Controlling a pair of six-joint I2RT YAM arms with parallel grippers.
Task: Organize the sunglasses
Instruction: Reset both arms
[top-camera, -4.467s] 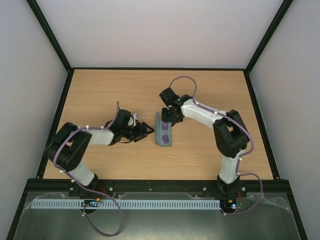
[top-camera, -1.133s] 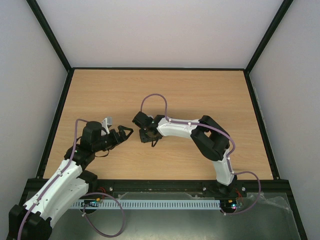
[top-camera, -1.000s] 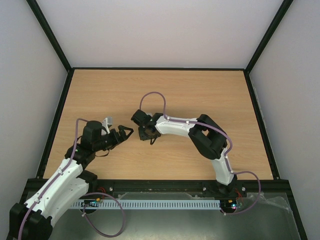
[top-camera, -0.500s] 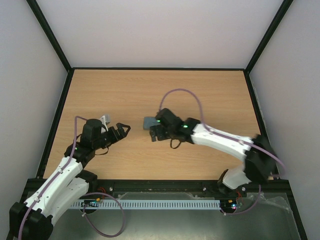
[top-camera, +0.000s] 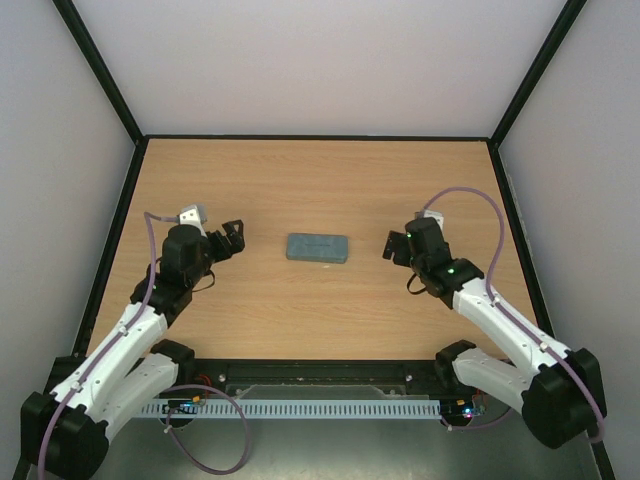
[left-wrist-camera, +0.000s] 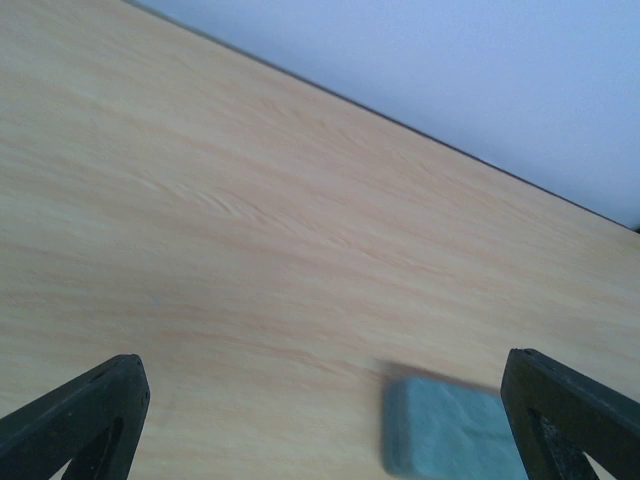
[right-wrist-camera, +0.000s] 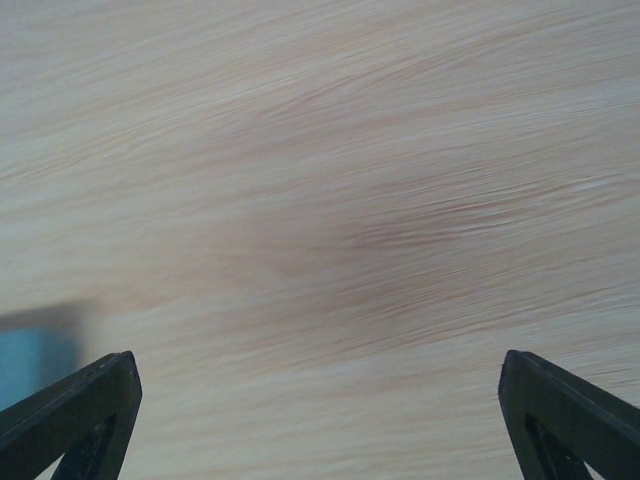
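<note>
Case (top-camera: 317, 247) between left pincer (top-camera: 236, 238) and right pincer (top-camera: 391, 247), touching neither, both spread

On my overhead feed I see a light wood-grain desk (top-camera: 400, 180), edged by a thin black rail at the back and along both sides, with pale walls rising past it. One thing lies directly on it: a grey-blue oblong case (top-camera: 317, 248). It lies flat, closed as far as I can tell, its long side running left to right, near the middle of the desk. My left wrist view shows the case low in the picture, resting on the wood and slightly blurred. My right wrist view shows only a smeared blue patch at the left edge, the wood grain around it blurred too.
</note>
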